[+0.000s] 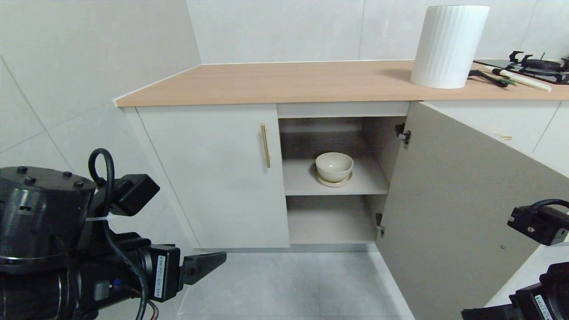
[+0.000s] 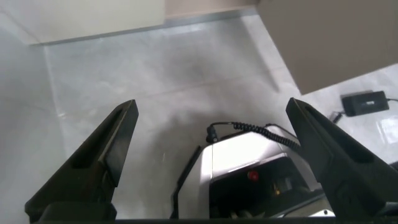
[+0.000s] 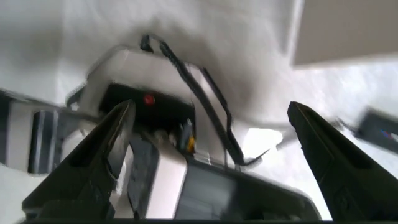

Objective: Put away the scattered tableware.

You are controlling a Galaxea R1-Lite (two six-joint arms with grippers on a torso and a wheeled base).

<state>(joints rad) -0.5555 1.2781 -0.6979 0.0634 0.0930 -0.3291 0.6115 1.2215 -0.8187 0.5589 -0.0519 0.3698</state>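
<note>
Glossy ceramic bowl point(image 1: 334, 166), wood-look countertop point(image 1: 284, 82)

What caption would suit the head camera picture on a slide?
A bowl on a saucer sits on the upper shelf of the open cabinet, under a wooden counter.

Little print is legible; the wrist label point(image 1: 160, 276) is small but partly readable.

My left end effector point(image 2: 211, 106): fingers point(image 2: 102, 155) spread wide above grey floor tiles point(image 2: 155, 68); black power adapter point(image 2: 364, 101) lying on them near the cabinet door point(image 2: 336, 37).
</note>
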